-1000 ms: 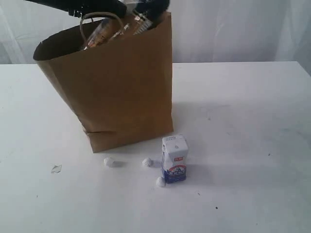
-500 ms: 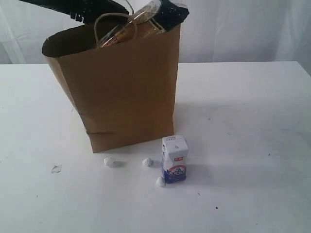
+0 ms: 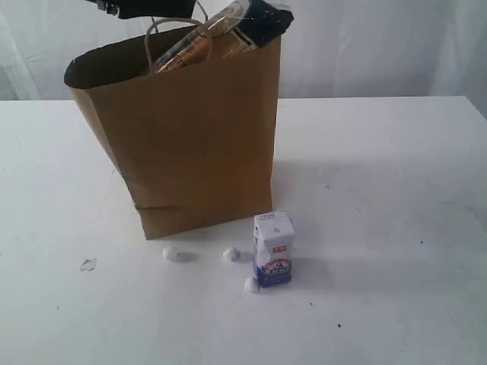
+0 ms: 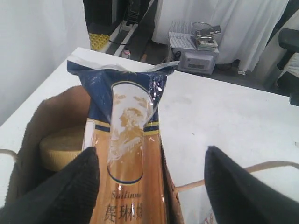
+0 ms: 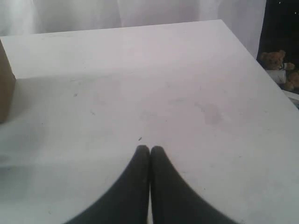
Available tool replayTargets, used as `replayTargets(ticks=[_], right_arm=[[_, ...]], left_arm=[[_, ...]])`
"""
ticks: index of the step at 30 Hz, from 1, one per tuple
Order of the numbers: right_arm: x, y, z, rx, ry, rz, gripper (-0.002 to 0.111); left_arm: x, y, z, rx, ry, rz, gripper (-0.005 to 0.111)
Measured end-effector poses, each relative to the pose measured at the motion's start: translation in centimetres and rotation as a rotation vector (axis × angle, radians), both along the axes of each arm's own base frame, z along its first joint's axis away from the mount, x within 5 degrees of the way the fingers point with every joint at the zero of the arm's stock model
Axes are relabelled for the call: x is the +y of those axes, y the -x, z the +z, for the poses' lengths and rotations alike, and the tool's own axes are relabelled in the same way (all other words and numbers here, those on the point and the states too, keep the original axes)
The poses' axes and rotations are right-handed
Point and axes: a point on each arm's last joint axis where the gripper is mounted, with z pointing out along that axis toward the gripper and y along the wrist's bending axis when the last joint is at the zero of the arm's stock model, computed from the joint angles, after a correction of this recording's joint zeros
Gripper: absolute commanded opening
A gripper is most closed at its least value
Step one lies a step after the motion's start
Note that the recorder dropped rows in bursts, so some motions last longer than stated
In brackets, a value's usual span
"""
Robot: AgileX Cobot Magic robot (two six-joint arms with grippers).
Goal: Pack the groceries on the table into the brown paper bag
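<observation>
The brown paper bag (image 3: 190,137) stands open on the table (image 3: 380,190). The spaghetti packet (image 3: 247,21) leans inside it, its dark blue end poking out over the rim. In the left wrist view my left gripper (image 4: 152,186) hovers open above the bag mouth. The spaghetti packet (image 4: 126,140) lies loose between its wide-apart fingers (image 4: 56,191). A tan jar lid (image 4: 60,147) shows deep in the bag. The small white-blue carton (image 3: 272,249) stands upright in front of the bag. My right gripper (image 5: 150,149) is shut and empty over bare tabletop. The other groceries are hidden.
Three small white balls (image 3: 171,254) (image 3: 229,254) (image 3: 250,285) lie near the carton. A small scrap (image 3: 88,265) sits at the left front. The left arm (image 3: 144,7) is at the top edge. A bag corner (image 5: 4,88) shows in the right wrist view.
The bag shifted slightly to the right and then settled. The left gripper has opened wider at the bag mouth, leaving the spaghetti packet leaning inside.
</observation>
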Motion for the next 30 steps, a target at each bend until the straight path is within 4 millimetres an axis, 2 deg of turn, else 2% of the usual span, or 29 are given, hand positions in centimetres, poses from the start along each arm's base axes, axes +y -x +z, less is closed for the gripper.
replayTargets(ticks=[4,7,10,14,16,17,19,25,30], right_arm=[[0.0,0.0,0.0,0.0,0.0,0.0,0.0],[0.0,0.0,0.0,0.0,0.0,0.0,0.0],[0.0,0.0,0.0,0.0,0.0,0.0,0.0],[0.0,0.0,0.0,0.0,0.0,0.0,0.0],[0.0,0.0,0.0,0.0,0.0,0.0,0.0],[0.0,0.0,0.0,0.0,0.0,0.0,0.0],[0.0,0.0,0.0,0.0,0.0,0.0,0.0],[0.0,0.0,0.0,0.0,0.0,0.0,0.0],[0.0,0.0,0.0,0.0,0.0,0.0,0.0]], left_arm=[[1.8,0.7,1.8,-0.036,0.003,0.042,0.066],[3.5,1.6,3.6,-0.068,0.009,0.09,0.057],[5.5,2.8,5.7,-0.101,0.022,0.16,0.043],[8.7,3.6,8.5,-0.132,0.071,0.364,0.017],[10.1,3.5,9.1,-0.118,0.078,0.474,0.002],[11.0,3.4,9.3,-0.096,0.083,0.55,0.0],[12.1,3.1,9.0,-0.05,0.053,0.654,0.0],[15.3,2.2,6.5,0.132,-0.164,1.005,0.0],[17.3,1.6,4.1,0.297,-0.178,1.28,0.0]])
